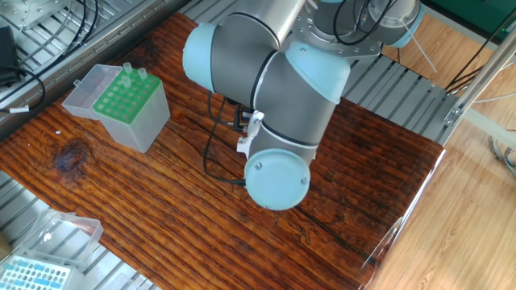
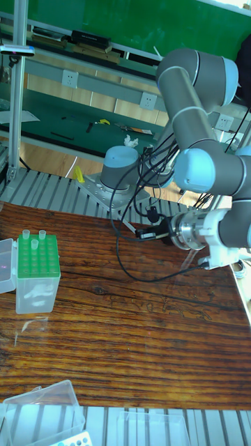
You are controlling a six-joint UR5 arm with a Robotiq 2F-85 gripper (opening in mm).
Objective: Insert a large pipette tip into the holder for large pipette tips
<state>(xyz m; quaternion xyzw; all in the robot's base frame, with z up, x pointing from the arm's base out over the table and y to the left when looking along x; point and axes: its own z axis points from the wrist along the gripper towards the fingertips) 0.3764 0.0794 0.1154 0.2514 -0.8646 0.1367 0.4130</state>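
Landmark: holder for large pipette tips [image 1: 121, 109], a translucent grey box with a green grid top, upright on the worktop [image 1: 161, 209].

Holder, lid: clear hinged lid [image 1: 83, 91] swung open, lying on the side of the box away from the arm.

Holder, contents: three large pipette tips [image 1: 134, 75] seated in the green grid, two in the back row and one in the next row, collars standing above the surface; also seen in the tall fixed view [image 2: 33, 235]; remaining holes open.

Large pipette tip to insert: none seen outside the holder in either view.

Arm: grey and light-blue robot arm [image 1: 266, 97], well apart from the holder, across the worktop from it; round blue joint cap [image 1: 276, 183] facing the fixed camera.

Claw: toward the holder side of the wrist in the tall fixed view [image 2: 155, 231], small and dark, level with the holder's top and well apart from it; hidden behind the arm in the fixed view; opening and contents impossible to tell.

Cable: black cable [image 2: 129, 268] looping down from the wrist toward the worktop, between arm and holder.

Second box: flatter box with a light-blue grid top [image 1: 34, 275], on the metal surround near the front corner, well apart from the holder.

Worktop: dark red-brown wood grain, framed by ribbed metal panels.
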